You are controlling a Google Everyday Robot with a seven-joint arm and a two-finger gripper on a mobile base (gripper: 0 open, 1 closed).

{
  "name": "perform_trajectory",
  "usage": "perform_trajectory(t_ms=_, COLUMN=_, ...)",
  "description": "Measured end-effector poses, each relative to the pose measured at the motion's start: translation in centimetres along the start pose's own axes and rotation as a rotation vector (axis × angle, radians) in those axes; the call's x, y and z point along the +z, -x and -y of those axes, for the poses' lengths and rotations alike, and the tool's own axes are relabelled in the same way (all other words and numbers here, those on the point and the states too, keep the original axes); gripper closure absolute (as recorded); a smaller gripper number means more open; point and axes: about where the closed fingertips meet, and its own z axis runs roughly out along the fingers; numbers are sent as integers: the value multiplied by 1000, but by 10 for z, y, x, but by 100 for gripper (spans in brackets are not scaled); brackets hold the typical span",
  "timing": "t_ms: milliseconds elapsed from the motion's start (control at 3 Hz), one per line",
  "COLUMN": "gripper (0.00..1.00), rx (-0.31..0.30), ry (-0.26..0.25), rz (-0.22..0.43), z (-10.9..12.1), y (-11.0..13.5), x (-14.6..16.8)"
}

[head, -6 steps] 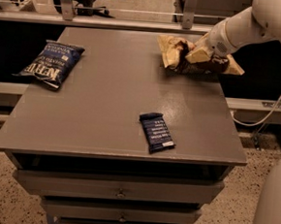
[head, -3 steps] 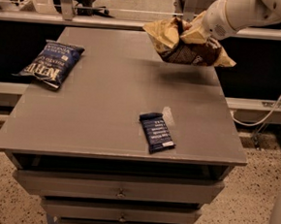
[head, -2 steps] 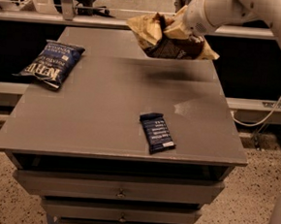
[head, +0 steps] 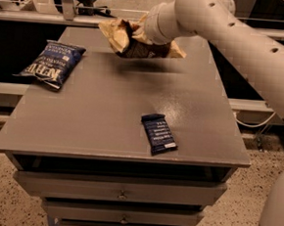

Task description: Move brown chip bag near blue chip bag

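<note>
The brown chip bag is held in the air above the far middle of the grey table, its cream end pointing left. My gripper is shut on its top, at the end of the white arm coming in from the right. The blue chip bag lies flat near the table's far left edge, well to the left of the brown bag.
A small flat dark blue bar wrapper lies near the table's front right. Drawers sit under the tabletop. A metal rail runs behind the table. My white arm spans the right side.
My gripper has lifted the brown chip bag off the table's far right corner and carried it left through the air toward the middle. The other items have not moved.
</note>
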Motion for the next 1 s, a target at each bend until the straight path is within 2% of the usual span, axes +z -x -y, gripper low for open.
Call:
perform_trajectory(t_ms=333, gripper=100, rx=-37, ry=-58, rz=14, z=-7, y=19, x=41)
perform_trajectory(t_ms=667, gripper=100, rx=-45, ry=-75, rz=39, z=-17, y=36, x=64)
perform_trajectory(t_ms=1000, gripper=100, rx=-27, ry=-49, rz=54, z=-39, y=44, x=78)
